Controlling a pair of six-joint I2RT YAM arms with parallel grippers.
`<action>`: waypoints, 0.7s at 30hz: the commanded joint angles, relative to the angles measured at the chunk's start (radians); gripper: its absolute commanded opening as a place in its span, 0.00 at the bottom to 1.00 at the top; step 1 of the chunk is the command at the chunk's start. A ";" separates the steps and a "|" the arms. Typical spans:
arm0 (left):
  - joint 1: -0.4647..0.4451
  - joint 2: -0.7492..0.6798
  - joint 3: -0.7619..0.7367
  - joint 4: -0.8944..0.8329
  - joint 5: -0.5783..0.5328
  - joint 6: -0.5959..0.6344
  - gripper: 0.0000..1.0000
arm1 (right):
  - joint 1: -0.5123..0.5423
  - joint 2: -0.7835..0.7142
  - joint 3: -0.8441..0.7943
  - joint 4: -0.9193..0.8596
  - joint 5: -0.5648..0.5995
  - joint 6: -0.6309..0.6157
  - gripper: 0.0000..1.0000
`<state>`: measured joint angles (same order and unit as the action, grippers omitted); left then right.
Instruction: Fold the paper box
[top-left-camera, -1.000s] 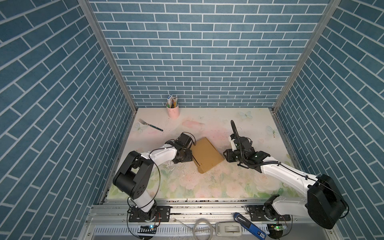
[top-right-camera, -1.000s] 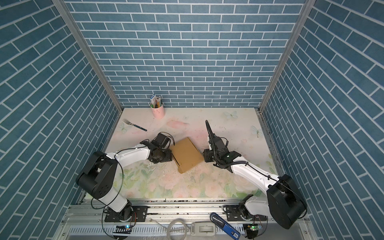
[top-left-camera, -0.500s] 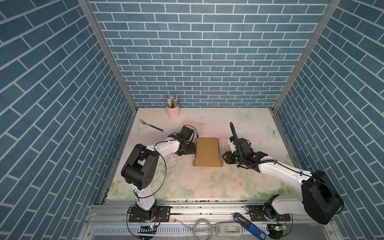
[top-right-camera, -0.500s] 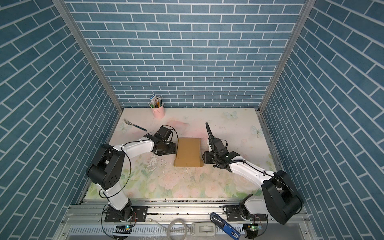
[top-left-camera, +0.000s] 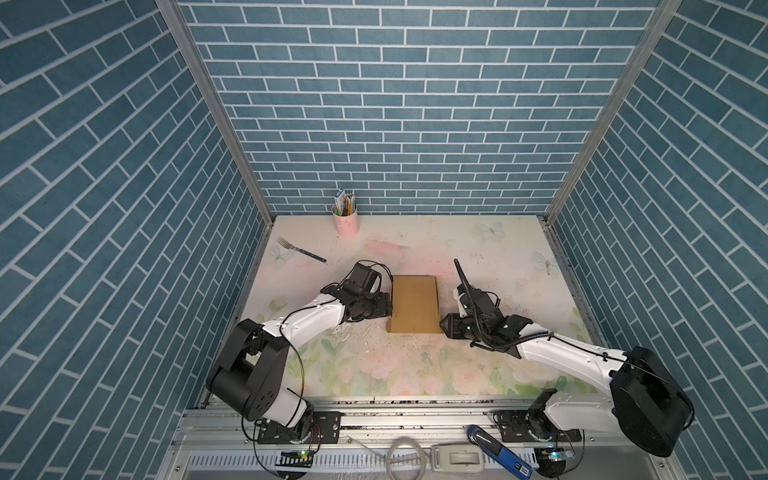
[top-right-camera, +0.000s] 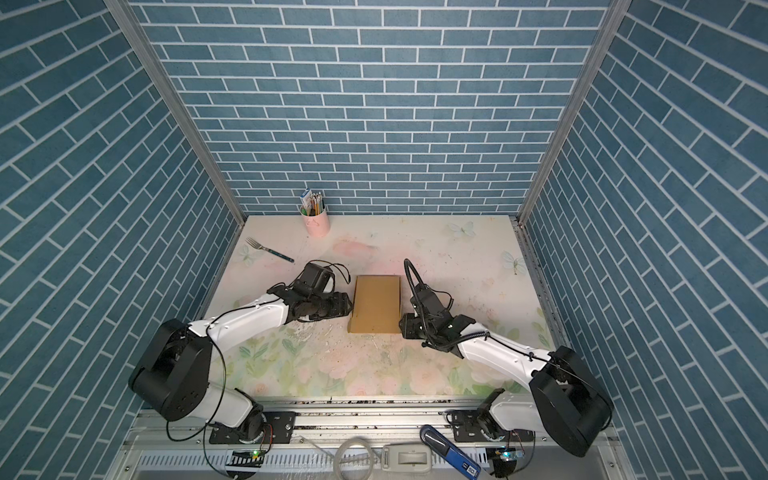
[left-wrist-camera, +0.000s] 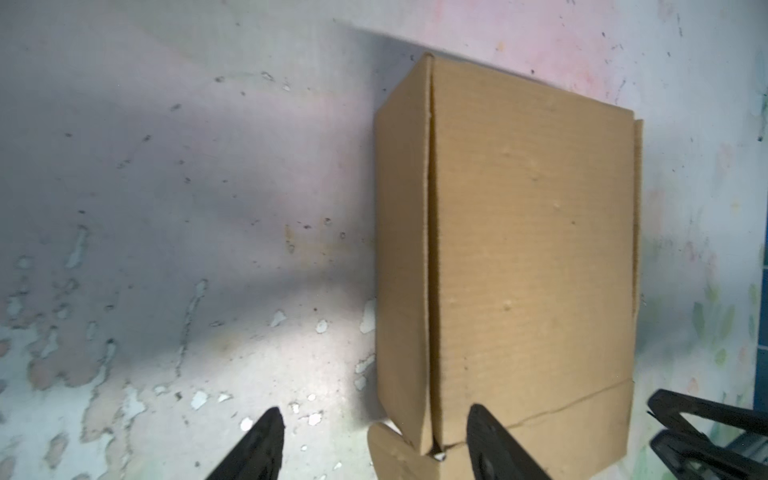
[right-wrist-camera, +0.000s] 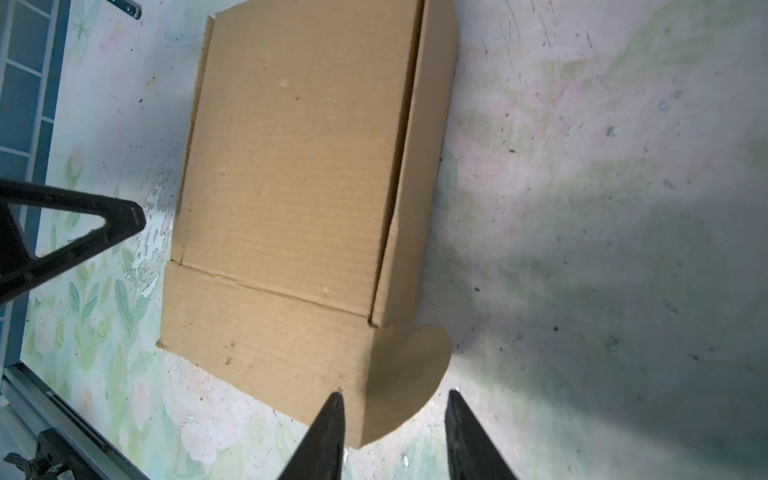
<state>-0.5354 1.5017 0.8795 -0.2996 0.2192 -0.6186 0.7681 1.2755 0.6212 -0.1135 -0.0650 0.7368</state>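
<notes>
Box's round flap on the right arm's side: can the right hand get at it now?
Probably yes. The right hand is open, and the round flap of the box lies just ahead of it, with nothing in between.

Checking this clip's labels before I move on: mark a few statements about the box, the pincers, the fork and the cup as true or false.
1. The brown cardboard box lies on the floral table between the left pincer and the right pincer. True.
2. The pink cup of pencils lies tipped over. False: it stands upright at the table's far edge.
3. The dark-handled metal fork rests on the box. False: it lies on the table, apart from the box.
4. Both pincers are open. True.
</notes>
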 joint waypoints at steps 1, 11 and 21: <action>-0.019 -0.002 -0.019 0.045 0.030 -0.015 0.71 | 0.015 -0.015 -0.020 0.040 0.032 0.084 0.41; -0.083 0.034 -0.054 0.116 0.039 -0.051 0.71 | 0.037 0.031 -0.029 0.104 0.027 0.131 0.41; -0.128 0.048 -0.057 0.137 0.029 -0.069 0.71 | 0.045 0.067 -0.034 0.149 0.006 0.169 0.36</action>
<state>-0.6559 1.5391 0.8314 -0.1795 0.2554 -0.6796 0.8028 1.3281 0.6041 0.0071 -0.0570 0.8642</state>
